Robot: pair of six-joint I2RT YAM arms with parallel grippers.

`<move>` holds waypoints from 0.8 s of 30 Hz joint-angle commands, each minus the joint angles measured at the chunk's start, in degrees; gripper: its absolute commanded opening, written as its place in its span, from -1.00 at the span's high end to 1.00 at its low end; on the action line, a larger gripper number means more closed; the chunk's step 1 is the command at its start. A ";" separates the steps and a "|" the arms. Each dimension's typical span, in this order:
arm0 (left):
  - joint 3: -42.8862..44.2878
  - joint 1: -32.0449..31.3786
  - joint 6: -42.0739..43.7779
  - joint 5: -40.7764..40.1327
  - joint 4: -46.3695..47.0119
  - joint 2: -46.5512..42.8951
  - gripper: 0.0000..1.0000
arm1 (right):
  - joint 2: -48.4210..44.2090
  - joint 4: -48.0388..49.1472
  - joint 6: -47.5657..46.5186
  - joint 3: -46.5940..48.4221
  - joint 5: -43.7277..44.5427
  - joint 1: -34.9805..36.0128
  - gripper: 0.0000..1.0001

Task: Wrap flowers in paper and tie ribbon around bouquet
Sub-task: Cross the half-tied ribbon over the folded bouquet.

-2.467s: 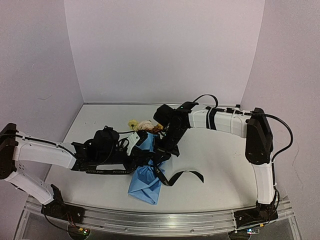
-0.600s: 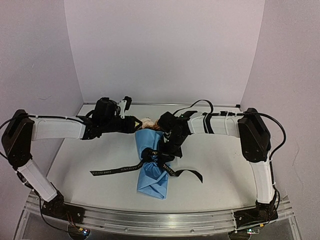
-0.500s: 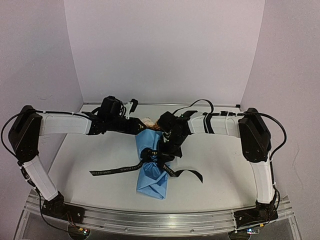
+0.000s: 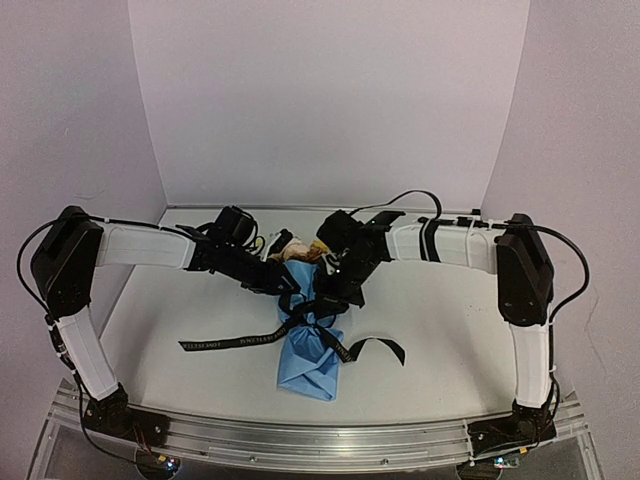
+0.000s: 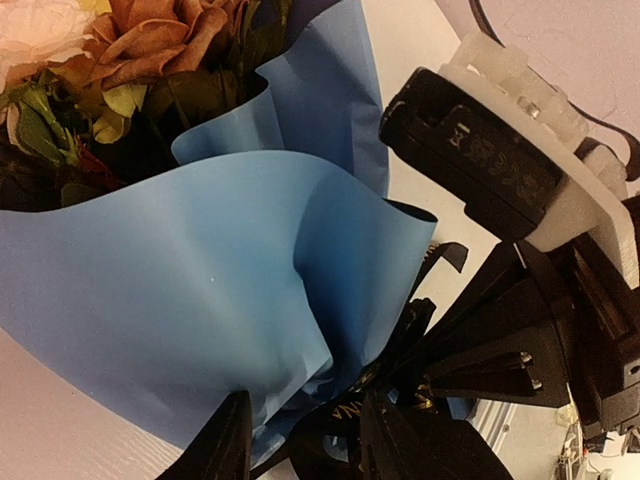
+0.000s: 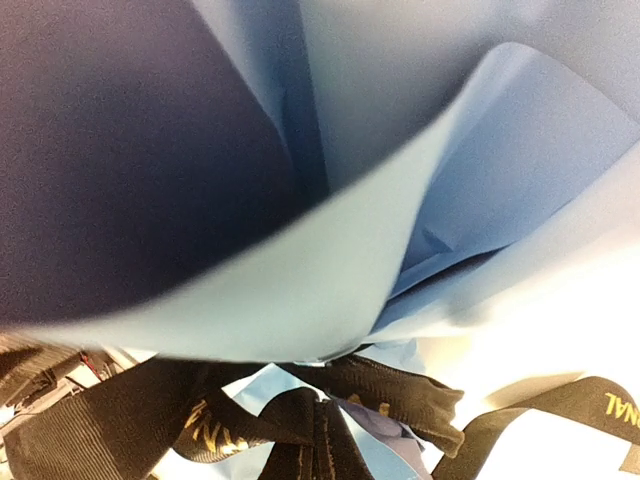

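The bouquet (image 4: 308,335) lies on the worktop (image 4: 450,320), seemingly light and floppy. My right gripper (image 4: 335,288) is pressed together, pinching the slippery ribbon (image 6: 400,390) at the waist. My left gripper (image 5: 300,450) straddles the crushable paper (image 5: 200,300) there; whether it grips, I cannot tell.
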 commanded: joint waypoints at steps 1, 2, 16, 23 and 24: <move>1.14 -0.67 2.45 3.04 -2.91 -0.12 0.23 | -2.10 0.47 -0.30 0.98 -0.63 0.39 1.00; 1.23 -0.67 2.63 3.03 -3.05 -0.24 0.23 | -2.15 0.47 -0.24 0.93 -0.84 0.45 1.00; -0.86 -1.51 4.93 0.53 -1.45 -5.69 0.22 | -5.32 0.47 0.04 -4.89 -0.22 2.03 1.00; 2.31 -1.89 8.14 1.87 -4.43 -3.50 0.20 | -5.95 0.71 0.62 -6.53 0.49 2.20 1.00; 3.02 -2.05 8.99 1.83 -5.48 -2.72 0.20 | -6.04 0.83 0.60 -6.77 0.79 2.20 1.00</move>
